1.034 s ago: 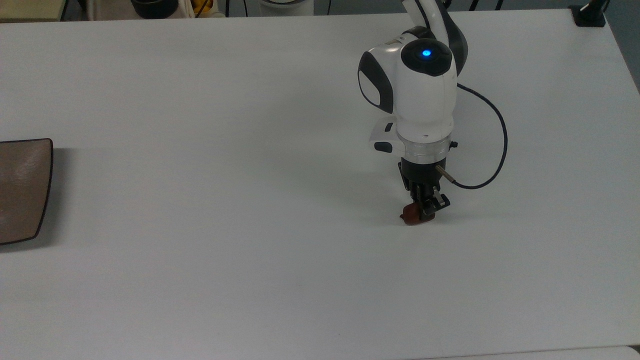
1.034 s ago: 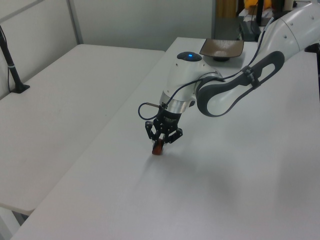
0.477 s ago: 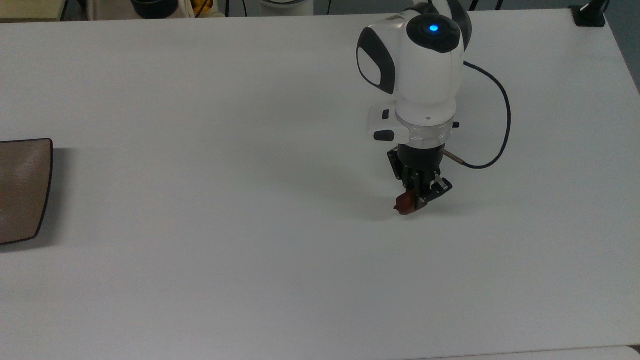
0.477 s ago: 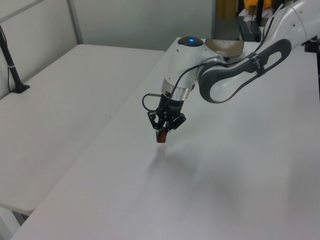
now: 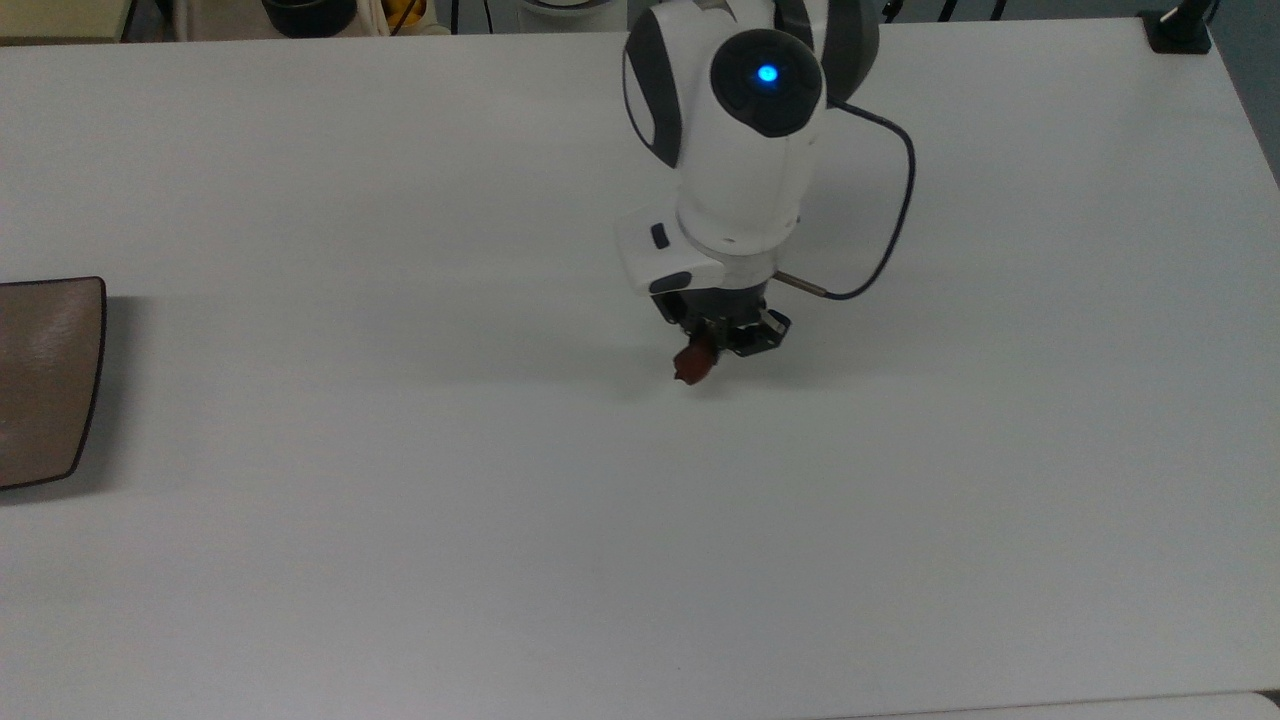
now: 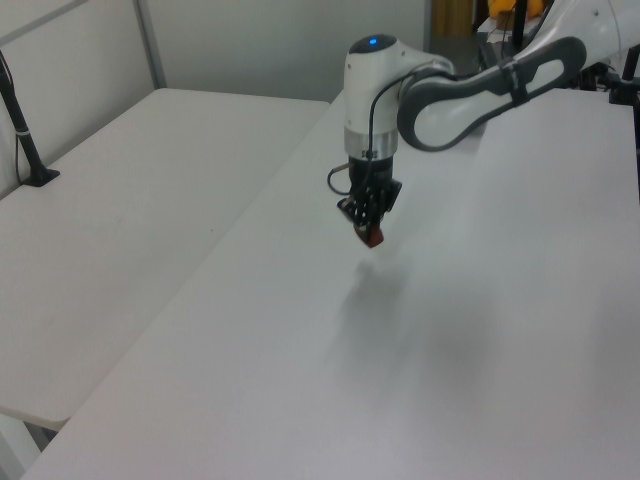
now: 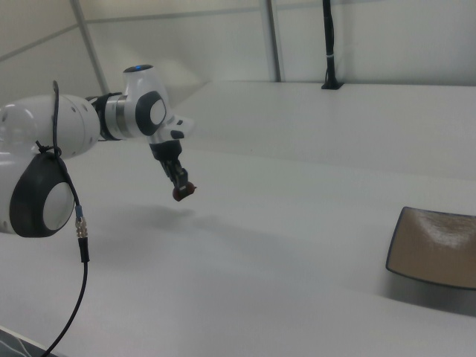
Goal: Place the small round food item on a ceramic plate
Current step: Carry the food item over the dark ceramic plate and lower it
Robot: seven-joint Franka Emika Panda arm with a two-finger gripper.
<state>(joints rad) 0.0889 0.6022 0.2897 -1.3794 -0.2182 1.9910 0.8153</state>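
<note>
White table (image 5: 400,560) all round; the black two-finger tool (image 5: 712,345) grips the small dark-red glossy food lump (image 5: 692,364) aloft, and the brown squarish ceramic plate (image 5: 45,375) lies well apart toward the top view's left.

White rectangular table top (image 5: 400,560): smooth, matt, laminate-like, with only soft shadows taken.
Brown-taupe squarish plate with a thin dark rim (image 7: 435,249): glazed ceramic, glossy, a pale sheen carried on the face.
Small dark reddish-brown rounded food lump (image 5: 690,364): smooth and slightly glossy.
White-and-dark-grey robot arm shell (image 5: 735,170): smooth moulded plastic, satin to glossy, highlights shown on the curves.
Black two-finger gripper (image 5: 712,345): dark, matt, metal or plastic not to be told.
Thin black cable (image 5: 895,230): smooth, rubbery sheath.
</note>
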